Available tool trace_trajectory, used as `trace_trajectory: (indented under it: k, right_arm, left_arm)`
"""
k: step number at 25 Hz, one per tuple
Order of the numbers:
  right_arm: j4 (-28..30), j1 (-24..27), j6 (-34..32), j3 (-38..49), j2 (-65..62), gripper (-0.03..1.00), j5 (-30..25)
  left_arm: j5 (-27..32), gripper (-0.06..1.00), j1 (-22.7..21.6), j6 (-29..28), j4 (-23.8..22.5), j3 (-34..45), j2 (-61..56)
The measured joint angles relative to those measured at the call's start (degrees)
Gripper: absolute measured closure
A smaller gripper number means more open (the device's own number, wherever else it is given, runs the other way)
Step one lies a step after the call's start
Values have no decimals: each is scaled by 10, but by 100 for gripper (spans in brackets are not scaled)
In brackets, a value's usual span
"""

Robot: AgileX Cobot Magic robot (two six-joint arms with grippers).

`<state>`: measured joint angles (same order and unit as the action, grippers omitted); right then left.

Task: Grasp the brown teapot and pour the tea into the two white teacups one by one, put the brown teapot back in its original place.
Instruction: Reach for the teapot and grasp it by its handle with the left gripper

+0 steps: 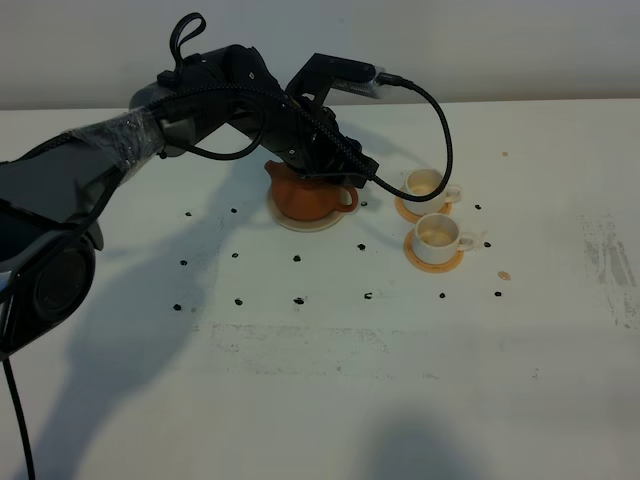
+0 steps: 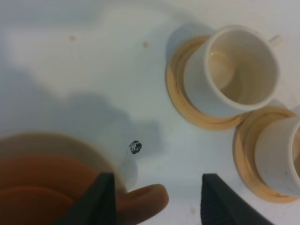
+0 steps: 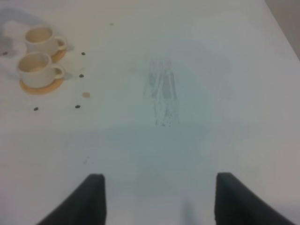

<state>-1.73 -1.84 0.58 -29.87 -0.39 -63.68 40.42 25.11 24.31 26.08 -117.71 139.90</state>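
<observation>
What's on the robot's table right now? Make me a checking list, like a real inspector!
Surface: white table with small black dots and scuff marks.
Job's things: brown teapot sits on its beige saucer; far white teacup and near white teacup each stand on an orange coaster.
Clutter: one brownish speck near the cups.
Grippers: left gripper open, fingers either side of the teapot's handle; right gripper open, empty.
Cables: black cable loops from the left wrist.
Surroundings: plain pale wall.
</observation>
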Motion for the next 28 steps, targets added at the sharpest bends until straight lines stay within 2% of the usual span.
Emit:
trace_trajectory:
  k: [6, 12, 28]
  right_arm:
    - [0, 0, 0, 0, 0, 48, 0]
    - [0, 0, 0, 0, 0, 48, 0]
    - [0, 0, 0, 0, 0, 48, 0]
  left_arm:
    - [7, 54, -2, 0, -3, -26, 0]
    - [-11, 54, 2, 0, -3, -31, 0]
    - [-28, 54, 35, 0, 3, -32, 28]
